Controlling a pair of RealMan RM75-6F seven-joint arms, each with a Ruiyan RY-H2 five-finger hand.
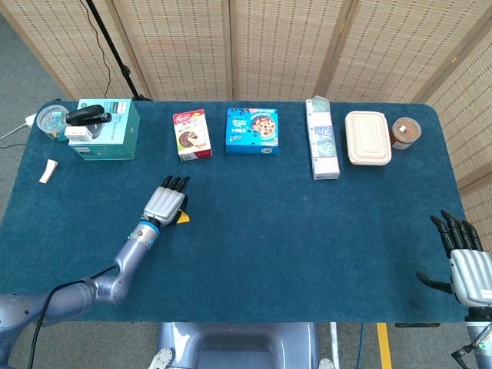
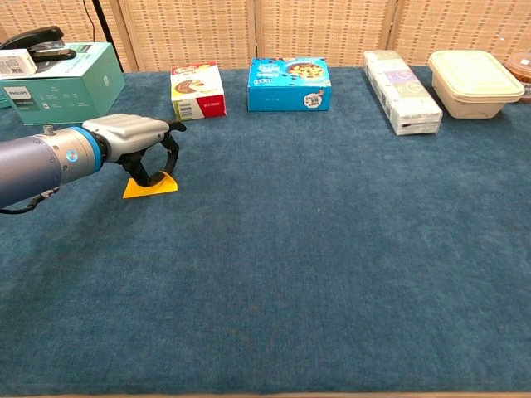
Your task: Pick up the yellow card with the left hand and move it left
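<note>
The yellow card [image 2: 154,187] lies on the blue tablecloth at the left; in the head view only a corner of the card [image 1: 184,217] peeks out beside the hand. My left hand [image 2: 133,137] hovers right over it, fingers curled down, thumb and a fingertip meeting on the card's far edge, which looks slightly raised. Seen from the head, that left hand [image 1: 164,204] covers most of the card. My right hand [image 1: 467,265] hovers at the table's near right corner, fingers spread, holding nothing.
Along the far edge stand a teal box [image 2: 58,79] with a stapler on top, a small red-and-white box [image 2: 198,89], a blue cookie box [image 2: 289,84], a long pale box [image 2: 401,101], a cream lidded container [image 2: 473,81] and a brown cup [image 1: 405,132]. A white scrap [image 1: 48,171] lies far left.
</note>
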